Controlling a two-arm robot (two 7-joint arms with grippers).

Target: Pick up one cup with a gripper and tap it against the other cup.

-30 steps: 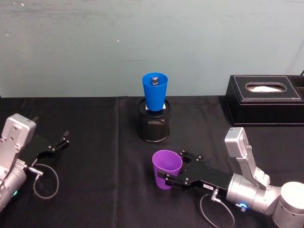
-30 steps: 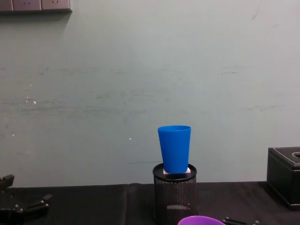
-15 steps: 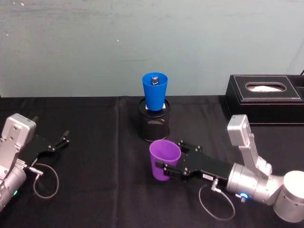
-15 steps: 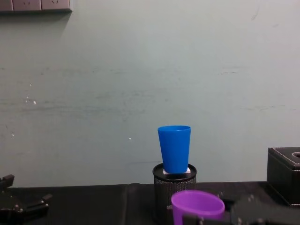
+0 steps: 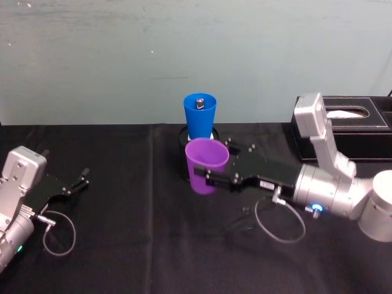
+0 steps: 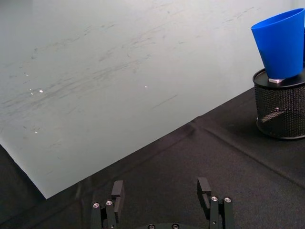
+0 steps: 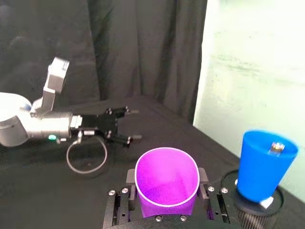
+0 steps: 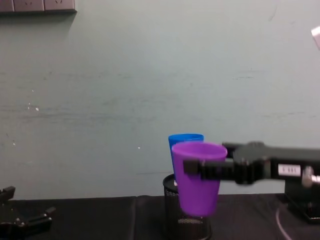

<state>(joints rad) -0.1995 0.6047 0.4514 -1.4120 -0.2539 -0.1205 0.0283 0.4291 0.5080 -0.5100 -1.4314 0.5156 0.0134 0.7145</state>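
Above the worktop (image 5: 122,245), the right pincer (image 5: 214,166) is clamped on the purple cup (image 5: 201,162), upright just before the blue cup (image 5: 199,116) atop the mesh holder (image 6: 281,112); left pincer (image 5: 84,177) rests, jaws apart

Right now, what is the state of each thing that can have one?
purple cup: upright, held in the air by the right claw.
blue cup: upright on the mesh holder, small object inside.
right claw: shut on purple cup, near blue cup.
left claw: open, idle, far left.
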